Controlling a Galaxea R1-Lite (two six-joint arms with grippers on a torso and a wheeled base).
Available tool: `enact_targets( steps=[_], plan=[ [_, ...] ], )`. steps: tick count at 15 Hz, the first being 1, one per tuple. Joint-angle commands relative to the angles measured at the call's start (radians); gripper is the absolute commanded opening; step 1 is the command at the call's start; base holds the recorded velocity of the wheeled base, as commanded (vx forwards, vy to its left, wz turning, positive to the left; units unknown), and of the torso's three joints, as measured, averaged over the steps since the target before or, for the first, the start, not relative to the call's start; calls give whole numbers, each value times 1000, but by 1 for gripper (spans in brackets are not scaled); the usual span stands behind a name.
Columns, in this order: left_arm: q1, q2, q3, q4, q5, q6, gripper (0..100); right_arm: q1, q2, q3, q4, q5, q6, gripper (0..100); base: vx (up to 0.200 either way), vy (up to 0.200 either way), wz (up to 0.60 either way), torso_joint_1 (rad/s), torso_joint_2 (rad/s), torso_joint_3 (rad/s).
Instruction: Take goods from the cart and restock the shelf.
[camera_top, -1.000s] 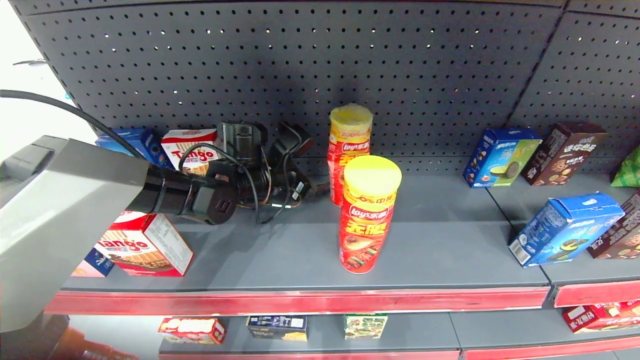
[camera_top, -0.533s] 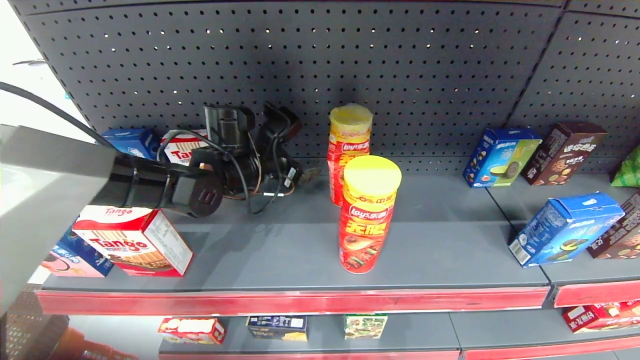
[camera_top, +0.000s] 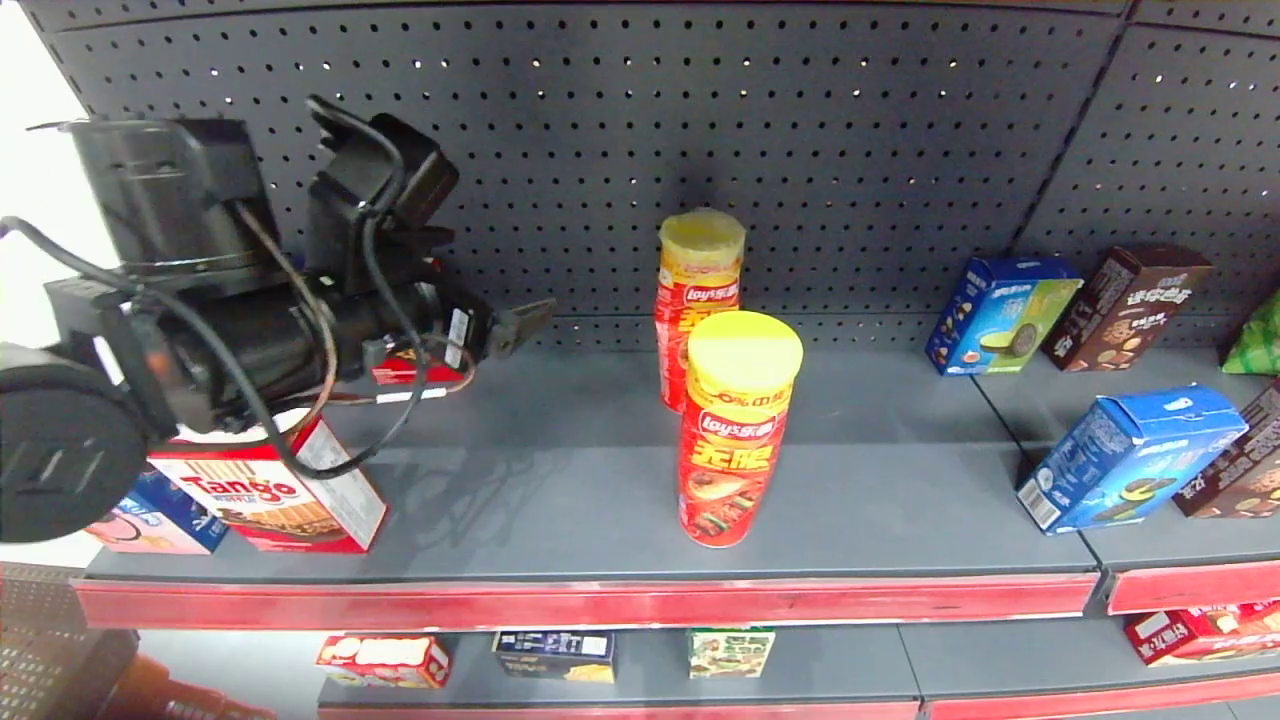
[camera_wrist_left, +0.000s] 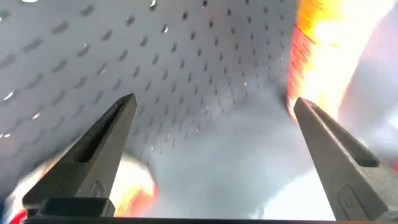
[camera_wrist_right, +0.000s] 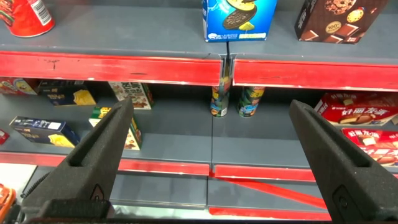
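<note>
Shelf (camera_top: 560, 490) deck: grey painted metal, matt, smooth. Pegboard (camera_top: 600, 120) behind: dark matt sheet metal, perforated. Rail (camera_top: 600, 602) on the front edge: red plastic, glossy, a few scuffs. Cans (camera_top: 733, 455): glossy printed wrap. Lids (camera_top: 745, 350): yellow plastic, duller than the wrap. Boxes (camera_top: 270, 495): printed cardboard, satin to glossy. Left gripper (camera_wrist_left: 214, 101) and right gripper (camera_wrist_right: 211, 102): fingers look like black plastic, matt, slightly grainy. Cables (camera_top: 375, 262) on the left arm: black sheath, smooth.
</note>
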Motion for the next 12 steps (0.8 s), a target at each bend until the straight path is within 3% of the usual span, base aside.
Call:
enact_targets(
  steps=[1,3,5,9,10,11,12],
  plan=[
    [-2,-241,204,-7,15,-1,100,0,1,0,0,0,0,100,0,0,0,0,0,0],
    [-42,-364,355,-31,16,-6,100,0,1,0,0,0,0,100,0,0,0,0,0,0],
    [-35,-382,444,-108,22,-23,100,2,9,0,0,-12,3,100,0,0,0,0,0,0],
    [-10,-378,427,-125,39,-21,100,12,24,-3,-7,-10,29,100,0,0,0,0,0,0],
    [-18,-379,418,-126,41,-15,100,11,83,-143,-6,-6,60,100,0,0,0,0,0,0],
    [-16,-378,416,-122,42,-17,100,20,300,-356,31,-3,122,100,0,0,0,0,0,0],
    [-13,-373,415,-128,44,-20,100,26,383,-416,57,-1,145,100,0,0,0,0,0,0]
  ],
)
